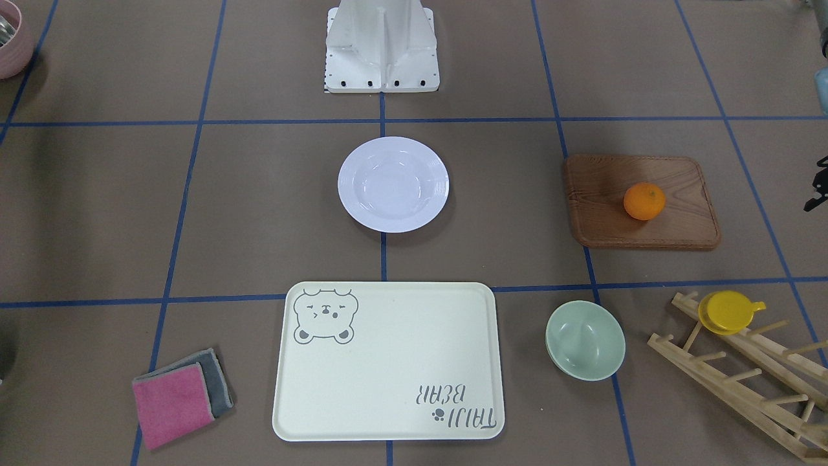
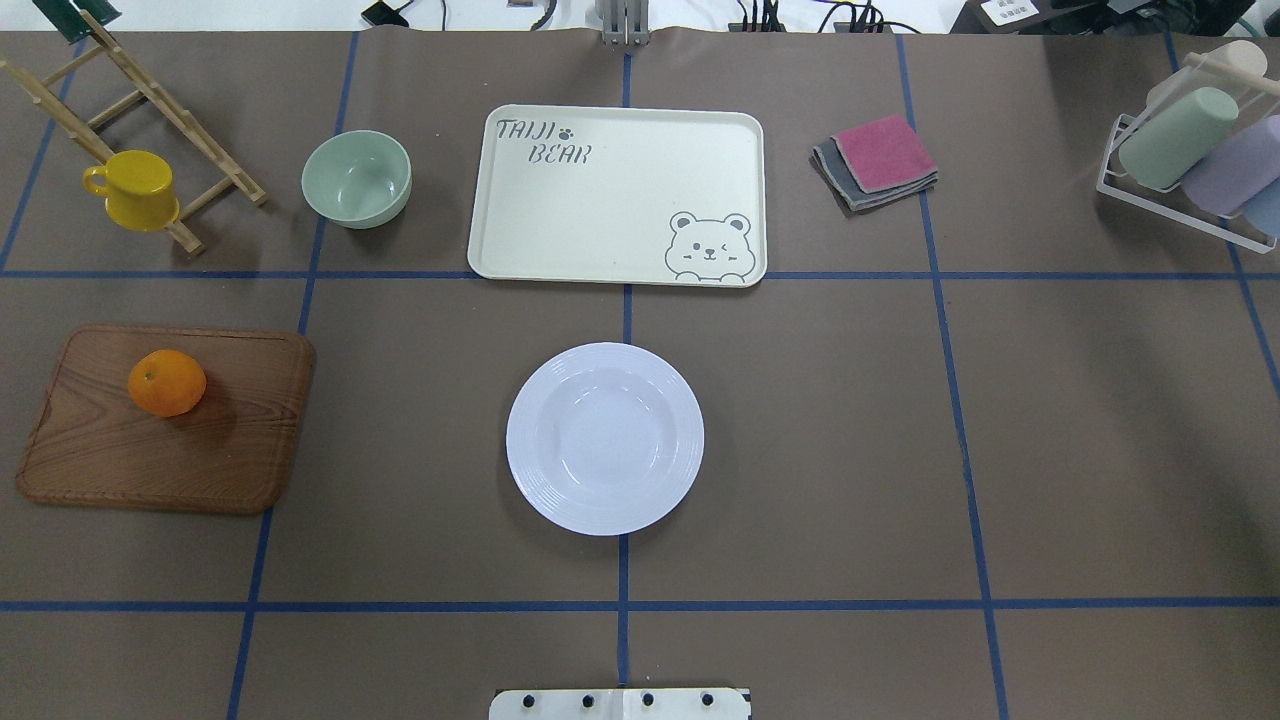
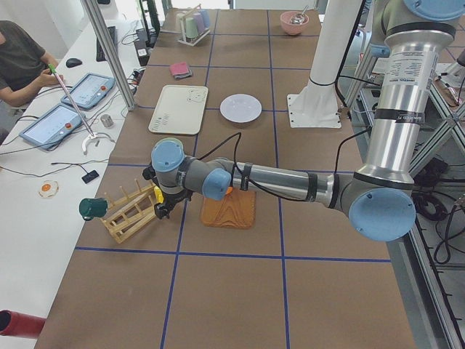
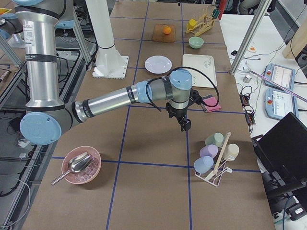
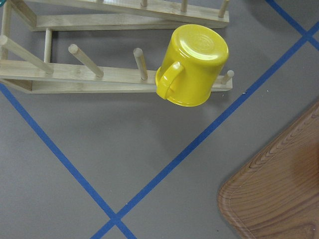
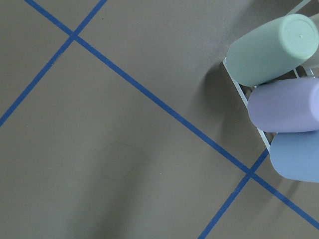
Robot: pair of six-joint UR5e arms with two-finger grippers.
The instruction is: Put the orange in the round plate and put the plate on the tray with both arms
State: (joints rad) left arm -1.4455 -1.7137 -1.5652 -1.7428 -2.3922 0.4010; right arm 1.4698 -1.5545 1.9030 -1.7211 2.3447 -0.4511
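The orange (image 2: 167, 382) sits on a brown wooden board (image 2: 180, 450) on the robot's left side. In the middle of the table the white round plate (image 2: 605, 438) stands with nothing in it. Beyond it lies the cream bear tray (image 2: 615, 195), also bare. My left gripper (image 3: 161, 212) hangs over the table between the board and the wooden rack, apart from the orange (image 1: 644, 200); a black part of it shows at the edge of the front view (image 1: 816, 188), and it is open. My right gripper (image 4: 185, 126) hovers over bare table near the cup rack; it is open too.
A pale-green bowl (image 2: 357, 178) and a yellow cup (image 2: 135, 190) on a wooden peg rack (image 2: 150, 110) stand far left. Folded pink and grey cloths (image 2: 880, 160) and a wire rack of pastel cups (image 2: 1190, 150) are far right. A pink bowl with a scoop (image 4: 80, 165) sits near the right end.
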